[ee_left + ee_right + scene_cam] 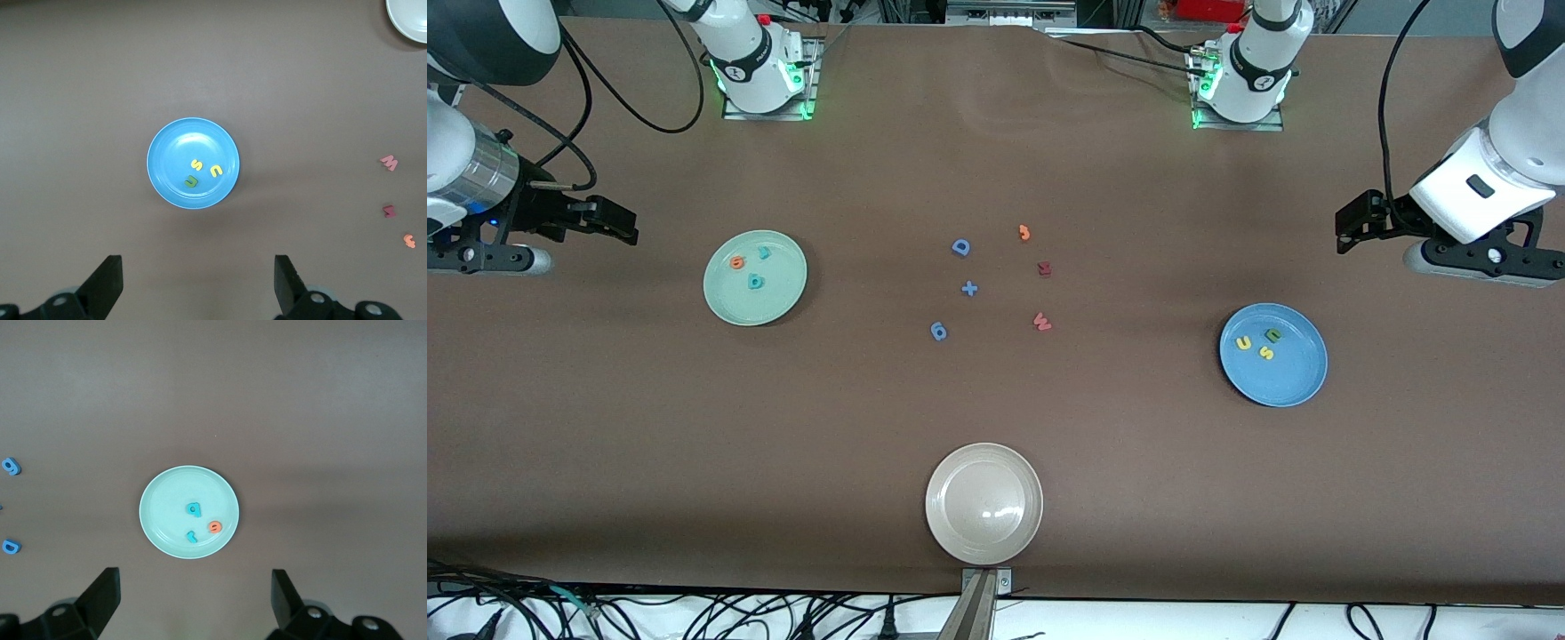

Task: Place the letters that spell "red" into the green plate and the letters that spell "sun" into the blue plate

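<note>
The green plate [778, 298] lies toward the right arm's end of the table and holds the orange "e" [737, 261], teal "r" [764, 252] and teal-green "d" [756, 283]. The blue plate [1289, 382] lies toward the left arm's end with the yellow "u" [1242, 341], yellow "s" [1265, 353] and green "n" [1273, 335] in it. My right gripper [614, 220] hangs open and empty over bare table beside the green plate [167, 500]. My left gripper [1356, 224] is open and empty too, raised beside the blue plate [175, 150].
Loose letters lie mid-table: a blue "D" [960, 247], an orange "J" [1024, 233], a dark red "M" [1044, 268], a blue plus sign [969, 288], a reddish "W" [1041, 321] and a blue piece [938, 332]. An empty beige plate [983, 498] sits nearest the front camera.
</note>
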